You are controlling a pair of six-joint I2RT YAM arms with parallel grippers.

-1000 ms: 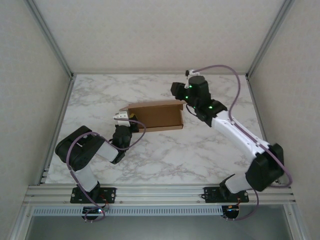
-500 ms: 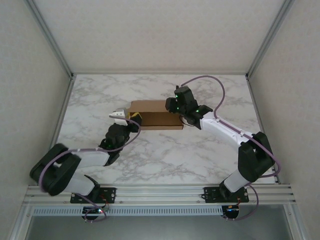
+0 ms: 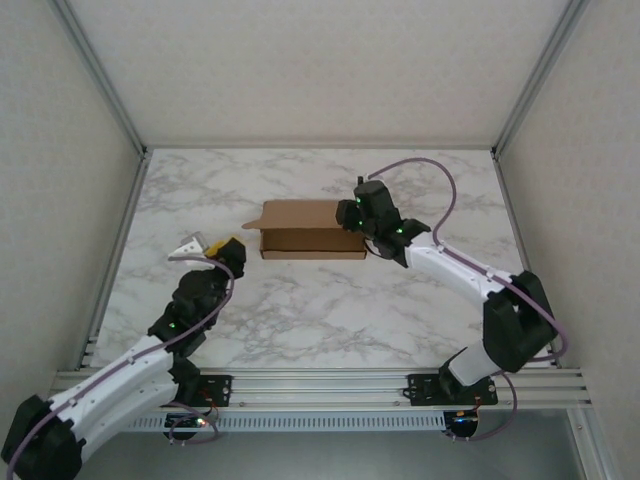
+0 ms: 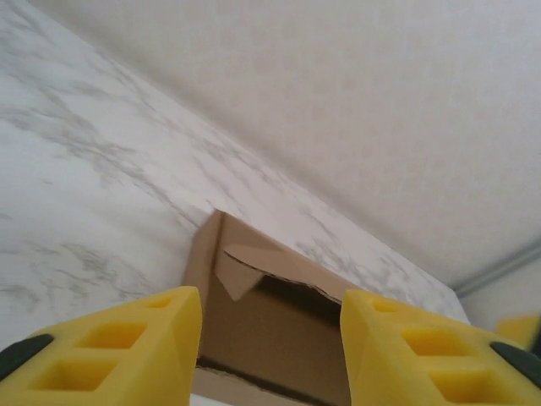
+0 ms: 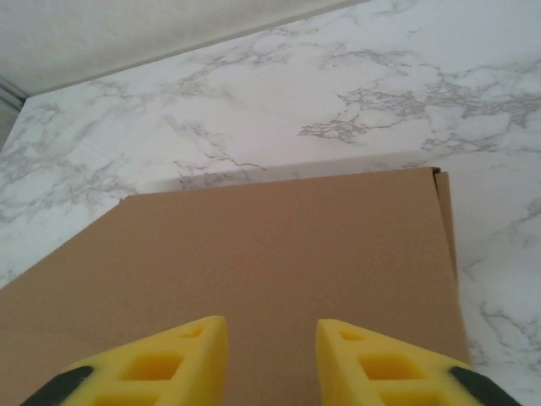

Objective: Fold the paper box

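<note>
The top camera is mounted above and behind the arm bases, looking down on the whole table (image 3: 300, 310) from well off. The left wrist camera sits low, sighting between its yellow fingers (image 4: 127, 342) at what appears to be the open end of the paper box (image 4: 270, 334), near by. The right wrist camera looks down close over the box's top panel, toward the far table edge. All three views share the box.

White marble-patterned table (image 3: 300, 310); brown paper box (image 3: 305, 228) lies near its middle.
</note>
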